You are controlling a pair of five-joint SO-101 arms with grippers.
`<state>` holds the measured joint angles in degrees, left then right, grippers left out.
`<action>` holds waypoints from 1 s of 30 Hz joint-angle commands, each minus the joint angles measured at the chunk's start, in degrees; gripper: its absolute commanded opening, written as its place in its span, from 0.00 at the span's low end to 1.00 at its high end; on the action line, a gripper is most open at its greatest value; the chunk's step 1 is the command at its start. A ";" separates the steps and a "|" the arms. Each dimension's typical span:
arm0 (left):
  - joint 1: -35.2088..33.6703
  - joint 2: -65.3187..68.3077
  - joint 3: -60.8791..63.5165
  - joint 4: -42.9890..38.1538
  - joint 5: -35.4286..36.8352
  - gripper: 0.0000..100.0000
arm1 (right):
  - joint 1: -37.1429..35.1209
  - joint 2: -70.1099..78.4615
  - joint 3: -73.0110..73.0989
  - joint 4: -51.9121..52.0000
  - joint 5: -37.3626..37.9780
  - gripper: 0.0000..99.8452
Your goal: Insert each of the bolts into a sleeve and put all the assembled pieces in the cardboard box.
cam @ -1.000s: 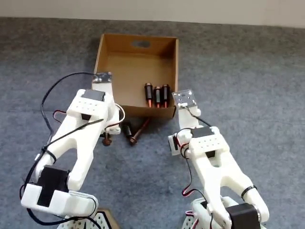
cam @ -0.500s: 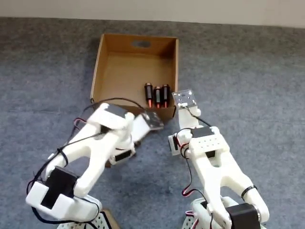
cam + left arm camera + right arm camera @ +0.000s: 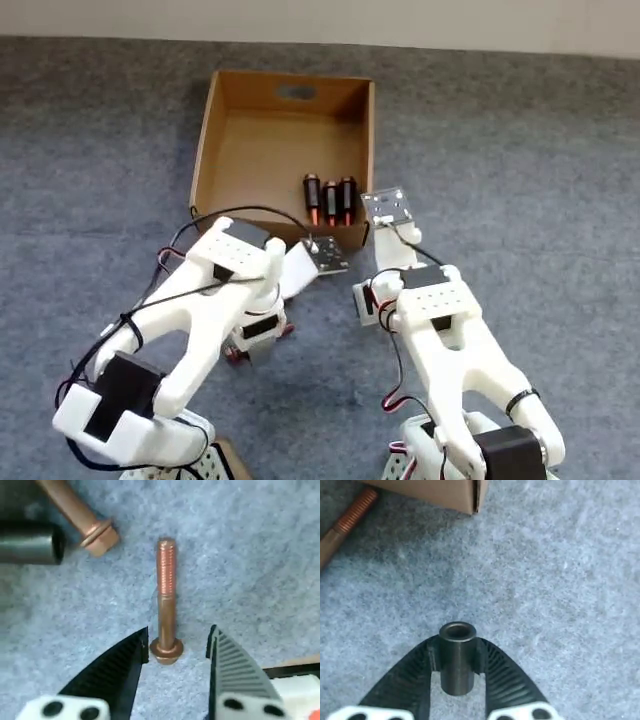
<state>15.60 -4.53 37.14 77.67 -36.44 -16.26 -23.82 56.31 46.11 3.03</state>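
The left claw (image 3: 178,630) is spread wide, one finger on either side of the flanged head of a copper bolt (image 3: 166,595) that lies flat on the table. It grips nothing yet. The main risk is a bad closure. The fingers bracket only the head end, so they could pinch the flange, swing the threaded end sideways, or leave the bolt hanging crooked in the grip. The round shank could also roll on the nap as the first finger touches it. A second bolt (image 3: 80,510) and a loose sleeve (image 3: 27,542) lie near the threaded end, and a skidding bolt might knock into them. The right claw (image 3: 456,647) is clenched around a black sleeve (image 3: 456,665), with the bore facing its wrist camera. If that sleeve sits tilted, or the bolt arrives off-axis, the threads would probably catch on the rim. A push might then slide the sleeve through the fingers. In the high view the cardboard box (image 3: 205,140) sits at 12 o'clock, with three assembled pieces (image 3: 330,200) toward its 5 o'clock corner. The left arm (image 3: 200,320) is at 7 o'clock and the right arm (image 3: 440,320) at 5 o'clock. The table (image 3: 520,150) is covered in grey, carpet-like fabric that should damp rolling. A pale band (image 3: 400,20) runs along 12 o'clock.
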 commanded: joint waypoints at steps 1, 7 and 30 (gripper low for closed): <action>-4.88 -2.77 -4.18 0.79 4.31 0.21 | 0.84 -1.98 -0.48 -0.84 0.53 0.01; -6.46 -2.77 -6.02 1.14 11.87 0.21 | 0.84 -1.98 -0.48 -0.84 0.53 0.01; -0.57 -13.32 7.25 6.95 35.96 0.21 | 11.74 -2.59 -0.57 -4.09 -8.62 0.01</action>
<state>14.37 -16.04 43.38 85.32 -2.86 -5.01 -24.09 56.31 42.68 -5.05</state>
